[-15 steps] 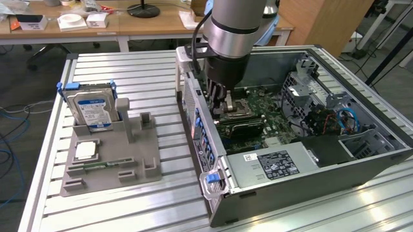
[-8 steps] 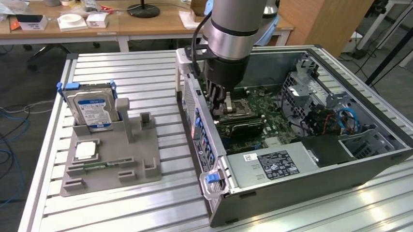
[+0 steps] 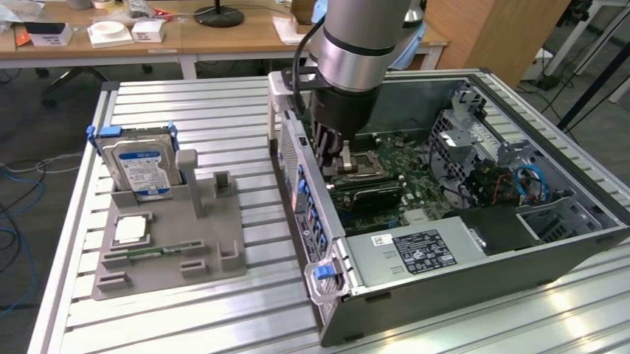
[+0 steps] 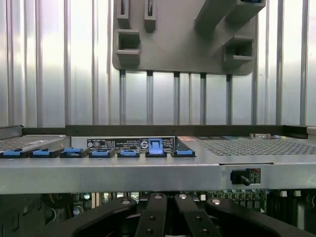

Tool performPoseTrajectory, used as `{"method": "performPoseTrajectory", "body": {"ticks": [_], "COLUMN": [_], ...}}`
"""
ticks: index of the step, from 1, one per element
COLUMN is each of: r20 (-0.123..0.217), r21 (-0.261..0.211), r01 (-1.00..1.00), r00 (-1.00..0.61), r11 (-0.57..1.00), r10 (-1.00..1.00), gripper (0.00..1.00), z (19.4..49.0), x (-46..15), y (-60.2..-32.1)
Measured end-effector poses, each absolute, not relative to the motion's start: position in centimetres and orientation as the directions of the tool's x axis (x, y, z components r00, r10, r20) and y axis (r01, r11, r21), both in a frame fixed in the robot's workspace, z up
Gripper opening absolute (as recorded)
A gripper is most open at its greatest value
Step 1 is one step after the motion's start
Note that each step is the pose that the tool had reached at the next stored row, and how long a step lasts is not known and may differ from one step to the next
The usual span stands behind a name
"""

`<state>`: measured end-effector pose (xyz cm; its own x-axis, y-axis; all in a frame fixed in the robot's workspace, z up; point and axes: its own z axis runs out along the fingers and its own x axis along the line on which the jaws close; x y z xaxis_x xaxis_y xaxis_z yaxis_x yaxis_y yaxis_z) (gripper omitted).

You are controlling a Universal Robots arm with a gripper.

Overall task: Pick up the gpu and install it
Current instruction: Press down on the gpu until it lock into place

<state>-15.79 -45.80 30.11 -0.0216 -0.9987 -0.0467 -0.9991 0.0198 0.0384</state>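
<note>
Open computer case, parts holder and hard drive on a slatted metal table

The open computer case (image 3: 462, 221) lies on the slatted metal table (image 3: 197, 310), its motherboard (image 3: 389, 173) exposed and a labelled power supply (image 3: 418, 251) near its front edge. On the exterior view's left, well apart from the case, a grey parts holder (image 3: 172, 243) carries an upright hard drive (image 3: 141, 168) with a blue label. Wooden desks (image 3: 217, 37) stand behind.
</note>
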Motion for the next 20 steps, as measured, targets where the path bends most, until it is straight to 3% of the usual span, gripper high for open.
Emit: {"method": "performPoseTrajectory", "body": {"ticks": [20], "r20": [-0.056], "r21": [0.034], "r01": [-0.999], "r00": [-0.021], "r11": [0.019], "r10": [-0.998], "gripper": [0.11], "z": [29.6], "x": [-14.1], "y": [-45.8]}}
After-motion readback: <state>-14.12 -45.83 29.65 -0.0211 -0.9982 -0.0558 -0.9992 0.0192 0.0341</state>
